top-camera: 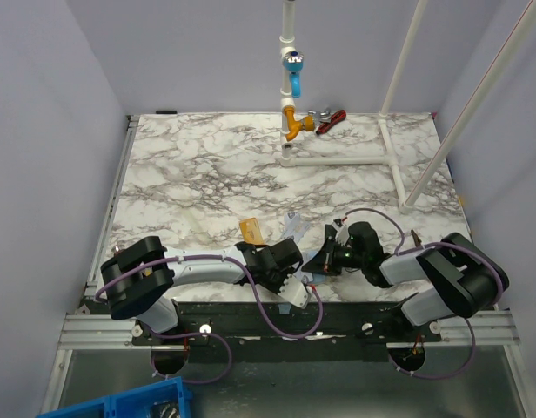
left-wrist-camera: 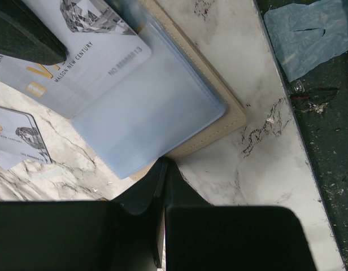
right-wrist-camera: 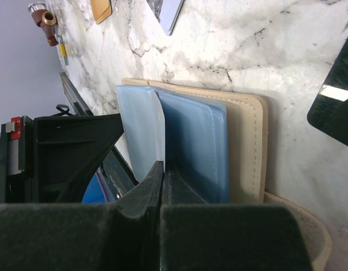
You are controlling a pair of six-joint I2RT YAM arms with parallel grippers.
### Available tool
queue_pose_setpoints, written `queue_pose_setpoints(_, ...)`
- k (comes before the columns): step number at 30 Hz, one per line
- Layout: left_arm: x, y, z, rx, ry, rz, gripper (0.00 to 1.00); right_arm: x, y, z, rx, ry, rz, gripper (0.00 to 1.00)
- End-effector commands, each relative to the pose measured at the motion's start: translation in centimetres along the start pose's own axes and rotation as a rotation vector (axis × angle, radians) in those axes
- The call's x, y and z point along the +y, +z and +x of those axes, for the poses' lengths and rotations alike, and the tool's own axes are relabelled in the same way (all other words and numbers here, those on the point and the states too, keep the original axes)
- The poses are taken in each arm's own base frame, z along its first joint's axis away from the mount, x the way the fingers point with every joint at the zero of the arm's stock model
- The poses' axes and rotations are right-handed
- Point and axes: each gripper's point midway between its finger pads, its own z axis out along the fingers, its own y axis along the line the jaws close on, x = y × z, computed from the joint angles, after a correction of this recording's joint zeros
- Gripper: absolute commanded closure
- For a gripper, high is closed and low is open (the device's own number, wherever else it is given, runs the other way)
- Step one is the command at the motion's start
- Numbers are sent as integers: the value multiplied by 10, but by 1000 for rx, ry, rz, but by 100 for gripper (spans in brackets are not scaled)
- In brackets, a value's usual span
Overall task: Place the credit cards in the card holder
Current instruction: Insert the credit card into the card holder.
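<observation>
Top external view is showing the marble bench [top-camera: 207, 165] running wide and bare toward its far edge, where a white pipe frame [top-camera: 338, 159] is standing at the right. Walls are closing in on both sides. All the work is crowding the near edge. Left wrist view is showing that edge passing just beside the card holder [left-wrist-camera: 157, 107], with a dark rail [left-wrist-camera: 326, 169] lying beyond it.

One card holder is lying open and flat on the bench: a beige stitched cover carrying light-blue translucent sleeves. The left hand [left-wrist-camera: 162, 169] is resting with its fingers pressed together, tips meeting the holder's near edge. The right hand [right-wrist-camera: 162, 172] is likewise showing its fingers together, tips over the sleeves.

Five cards are showing. One pale card [left-wrist-camera: 89, 62], printed with a diamond, is overlapping the holder's far half; whether it is sitting inside a sleeve cannot be told. Two more pale cards [left-wrist-camera: 16, 135], overlapping each other, are lying on the marble just beside the holder. One gold-orange card [top-camera: 251, 230] is lying near those cards, apart from them. One black card [right-wrist-camera: 332, 96] is lying near the holder's beige edge, not touching it.
</observation>
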Motion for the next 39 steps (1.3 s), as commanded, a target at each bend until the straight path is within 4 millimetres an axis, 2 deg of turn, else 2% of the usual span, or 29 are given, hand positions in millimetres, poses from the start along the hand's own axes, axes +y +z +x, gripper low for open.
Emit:
queue_pose_setpoints(1, -10, 5, 3, 19, 7, 37, 100, -23, -3, 18, 69, 16, 86, 99)
queue_pose_setpoints(13, -4, 7, 5, 27, -1, 10, 100, -35, -10, 34, 173, 3, 156, 99)
queue_pose_setpoints(27, 0, 6, 3, 24, -9, 4, 100, -32, 2, 28, 208, -1, 151, 99)
queue_pose_setpoints(32, 3, 5, 3, 28, -15, -5, 100, -35, 4, 26, 188, -1, 204, 99)
queue_pose_setpoints(35, 4, 4, 3, 28, -18, -7, 100, -38, -1, 24, 175, 0, 265, 92)
queue_pose_setpoints(39, 5, 2, 6, 30, -27, -12, 100, -38, -15, 9, 113, -28, 365, 70)
